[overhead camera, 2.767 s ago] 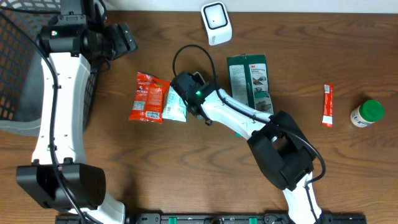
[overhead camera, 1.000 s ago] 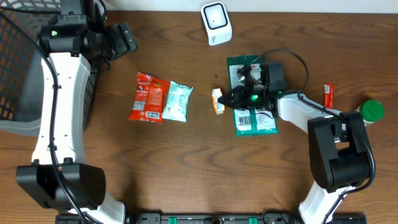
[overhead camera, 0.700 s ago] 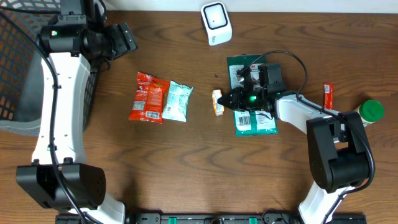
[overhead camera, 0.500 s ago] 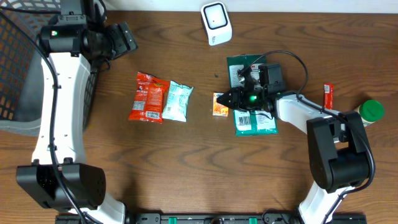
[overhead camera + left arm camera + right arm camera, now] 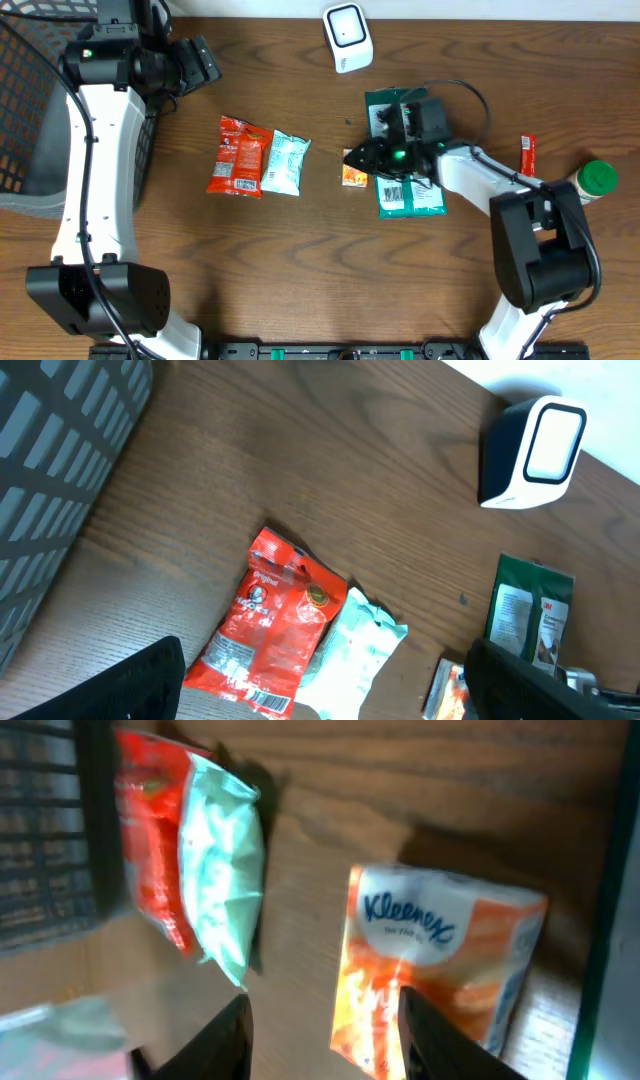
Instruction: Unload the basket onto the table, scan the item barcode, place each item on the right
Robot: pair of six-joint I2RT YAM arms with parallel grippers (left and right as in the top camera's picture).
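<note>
Brown wooden table (image 5: 300,290) held scattered packets. Left gripper (image 5: 330,690) hung far left, fingers spread wide and empty. Right gripper (image 5: 322,1035) hovered, fingers parted, over the orange tissue pack (image 5: 352,168), which lay flat, ungripped, nearer than the white scanner (image 5: 347,36). Scanning looked not yet done.
</note>
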